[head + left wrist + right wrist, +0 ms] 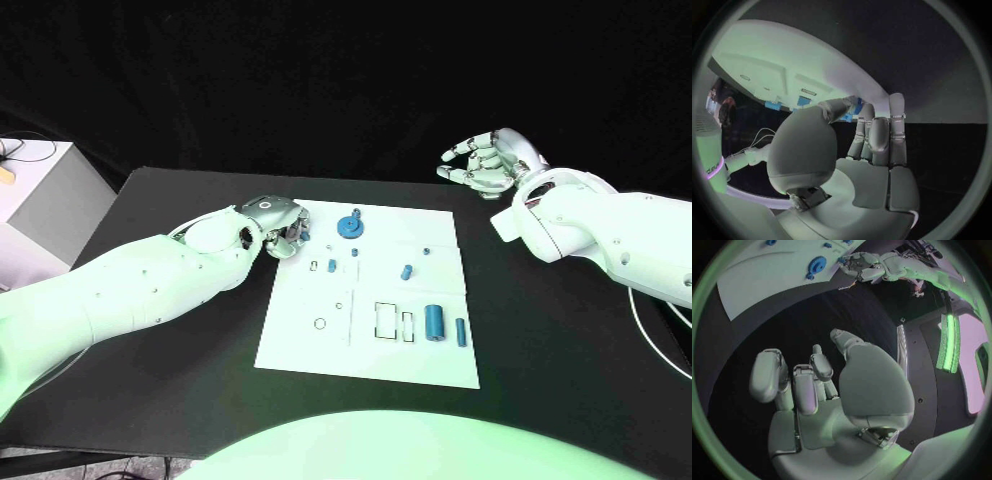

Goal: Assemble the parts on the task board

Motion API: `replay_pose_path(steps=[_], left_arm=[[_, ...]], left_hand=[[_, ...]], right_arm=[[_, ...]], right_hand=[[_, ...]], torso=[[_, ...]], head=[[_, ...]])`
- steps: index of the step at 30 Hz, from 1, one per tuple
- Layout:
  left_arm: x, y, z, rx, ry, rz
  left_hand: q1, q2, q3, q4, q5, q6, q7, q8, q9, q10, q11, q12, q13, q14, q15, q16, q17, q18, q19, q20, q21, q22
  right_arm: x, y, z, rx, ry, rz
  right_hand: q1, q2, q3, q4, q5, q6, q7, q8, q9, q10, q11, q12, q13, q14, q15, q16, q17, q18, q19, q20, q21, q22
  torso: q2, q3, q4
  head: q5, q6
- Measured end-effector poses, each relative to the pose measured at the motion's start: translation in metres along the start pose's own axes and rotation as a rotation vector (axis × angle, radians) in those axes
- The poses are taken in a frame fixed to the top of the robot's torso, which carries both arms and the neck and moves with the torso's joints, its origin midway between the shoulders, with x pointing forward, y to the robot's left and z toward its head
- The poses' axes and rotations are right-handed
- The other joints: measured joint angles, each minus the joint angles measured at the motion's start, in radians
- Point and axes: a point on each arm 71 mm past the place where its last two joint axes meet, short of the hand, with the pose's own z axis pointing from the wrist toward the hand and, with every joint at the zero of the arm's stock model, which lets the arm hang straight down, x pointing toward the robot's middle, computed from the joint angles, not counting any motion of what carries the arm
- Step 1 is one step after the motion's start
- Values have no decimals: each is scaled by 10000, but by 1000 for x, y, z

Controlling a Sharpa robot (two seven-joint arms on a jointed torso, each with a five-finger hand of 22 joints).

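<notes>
Head view: left robot hand (280, 224) sits at the task board's (310, 340) far-left corner, fingers curled in. Left wrist view shows a sliver of blue by the fingertips (856, 106), so it may be pinching a small part; can't tell for sure. Right robot hand (490, 160) hovers off the board's far-right corner above the table (173, 190), fingers loosely curled, nothing in it.

Likely step: left robot hand picking or seating a small piece near the board's far edge. To do it well:
- confirm the pinch before lifting; the piece is tiny and hidden by the fingers
- keep the wrist low, come down square to the board so the part doesn't tip
- right robot hand stays clear, or steadies the board edge if it slides

Board: white flat plate, centred on the table. Round blue knob-like part (351, 226) near the far edge, just beside the left robot hand. Small blue bits (408, 270) mid-board. Two blue cylinders (436, 323) lie side by side toward the near-right, next to outlined rectangular slots (385, 320). Outlined round holes (319, 323) on the left side look unfilled.
</notes>
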Motion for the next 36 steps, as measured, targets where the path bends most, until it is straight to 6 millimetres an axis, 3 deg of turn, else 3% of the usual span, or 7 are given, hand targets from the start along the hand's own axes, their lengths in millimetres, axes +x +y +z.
replay_pose_path(steps=[11,19,21,26,36], left_arm=[[0,1,0,-53,64,3],[0,1,0,-134,77,15],[0,2,0,-170,82,23],[0,3,0,-283,77,57],[0,5,0,-495,61,106]], left_hand=[[38,-34,-89,14,0,-61,-9,-35,-18,-36,36,0,9,-37,-37,0,1,1,0,0,-53,-36],[436,74,-146,-44,0,-137,61,-35,-55,-36,36,0,8,-37,-38,0,5,1,0,0,-53,-34],[526,32,-230,-22,0,-274,128,-14,-46,-99,133,0,8,-86,26,0,5,0,0,0,-52,-31],[624,12,-494,172,1,-767,300,415,101,-133,327,0,-19,-70,177,0,1,0,27,137,-52,-41],[671,46,-723,401,1,-1044,400,922,233,-159,377,8,-29,-72,250,0,28,-1,73,183,-53,-30]], right_arm=[[-1,0,0,7,-7,-2],[-1,-1,-1,12,-10,-3],[-1,-1,-1,11,-9,-3],[-1,-1,-1,11,-7,-2],[-1,-1,-1,14,-9,-3]], right_hand=[[0,0,0,0,0,0,0,0,0,0,0,0,0,0,0,0,-1,0,0,0,0,-2],[0,0,0,0,0,0,0,0,7,0,0,0,0,0,0,0,-1,0,0,0,0,-3],[0,0,0,0,0,0,0,0,7,0,0,0,0,0,0,0,-1,0,0,0,0,-3],[0,0,0,0,0,0,0,0,6,0,0,0,0,0,0,0,-2,0,0,0,0,-4],[0,0,0,0,0,0,0,0,6,0,0,0,0,0,0,0,-2,-1,0,0,0,-5]], torso=[[-1,1,6],[-1,1,7],[-1,1,8],[0,1,8],[-1,-6,10]], head=[[-11,0],[-11,0],[-11,0],[-11,0],[-7,0]])
